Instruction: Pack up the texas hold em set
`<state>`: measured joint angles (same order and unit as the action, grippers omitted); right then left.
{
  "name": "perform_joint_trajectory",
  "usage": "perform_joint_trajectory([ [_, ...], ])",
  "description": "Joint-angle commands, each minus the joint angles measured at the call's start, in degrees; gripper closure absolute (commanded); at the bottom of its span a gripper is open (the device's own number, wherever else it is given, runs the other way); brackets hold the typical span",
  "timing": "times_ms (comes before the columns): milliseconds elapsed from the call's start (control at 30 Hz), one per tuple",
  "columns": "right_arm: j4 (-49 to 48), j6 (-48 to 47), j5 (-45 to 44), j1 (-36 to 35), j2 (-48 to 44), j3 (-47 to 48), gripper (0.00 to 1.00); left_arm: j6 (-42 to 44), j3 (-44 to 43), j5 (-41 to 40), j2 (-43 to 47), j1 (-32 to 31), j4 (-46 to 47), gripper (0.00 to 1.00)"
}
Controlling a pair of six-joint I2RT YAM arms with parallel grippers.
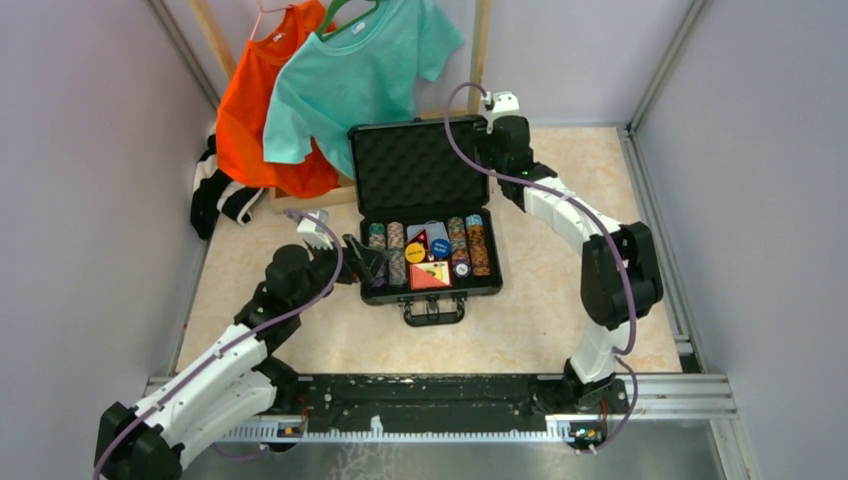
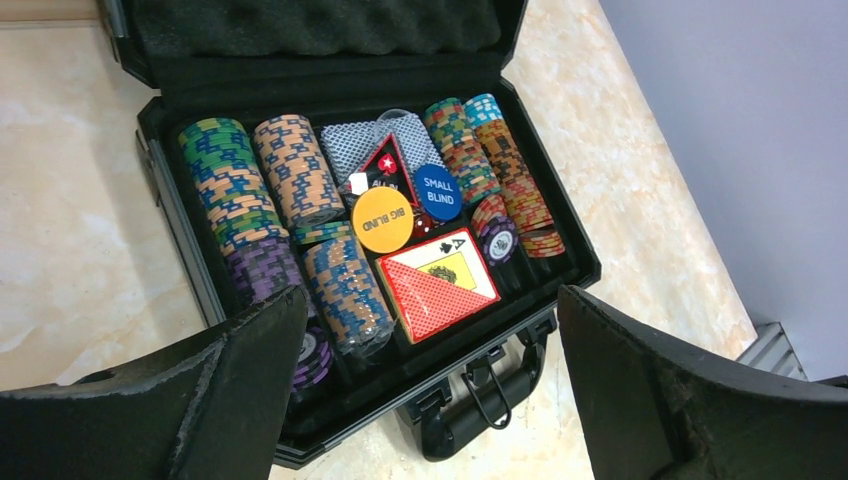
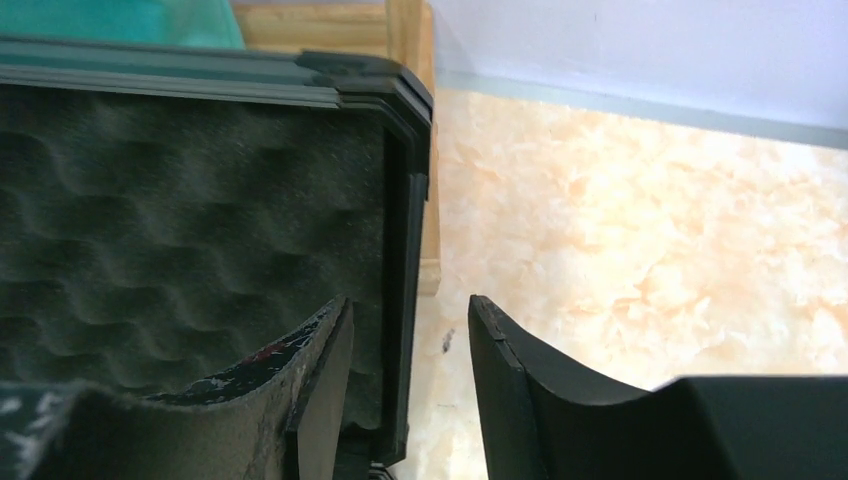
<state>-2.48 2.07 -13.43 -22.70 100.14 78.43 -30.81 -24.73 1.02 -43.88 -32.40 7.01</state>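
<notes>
The packing looks nearly done. The briefcase (image 1: 480,287) sits open mid-counter (image 1: 560,320), its handle (image 1: 433,312) facing the near edge and its foam-lined lid (image 1: 415,170) standing upright toward the far edge. Inside, the poker chips (image 2: 230,180) lie in rows along both sides. The red-orange card box (image 2: 435,285) rests in the middle compartment near the front wall, and the yellow big-blind button (image 2: 382,220) and blue small-blind button (image 2: 438,190) sit just behind it. No loose pieces of the set show on the counter around the case. I can pick out the red dice beside the buttons.

The left tool (image 1: 360,262) hangs over the case's front left corner with its fingers spread wide, holding nothing. The right tool (image 3: 410,303) is up at the lid's right edge with its fingers parted either side of that edge. One finger is in front of the foam and one outside, with a gap showing on the outer side, so it is not pinching the lid.

What remains, by my reading, is the closing — swinging the lid down over the tray and fastening it shut.
</notes>
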Motion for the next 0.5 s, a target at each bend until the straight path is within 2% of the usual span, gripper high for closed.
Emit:
perform_joint_trajectory([
  [0, -3.2, 1.8, 1.24, 0.9, 1.67, 2.81, 0.57, 0.43, -2.15, -2.38, 0.66, 0.14, -1.78, 0.01],
  [67, -3.86, 1.8, 1.85, 0.99, 2.05, 2.78, 0.64, 0.75, -2.44, -2.13, 0.45, 0.14, -1.94, 0.01],
  [167, -5.16, 1.67, 2.22, 1.14, 2.61, 2.58, 0.69, 1.19, -2.72, -1.92, 0.42, 0.12, -2.37, 0.01],
  [467, -5.68, 1.25, 3.19, 1.75, 6.17, 5.27, 0.68, 2.29, -3.27, -2.56, 1.6, 0.14, -4.37, 0.01],
])
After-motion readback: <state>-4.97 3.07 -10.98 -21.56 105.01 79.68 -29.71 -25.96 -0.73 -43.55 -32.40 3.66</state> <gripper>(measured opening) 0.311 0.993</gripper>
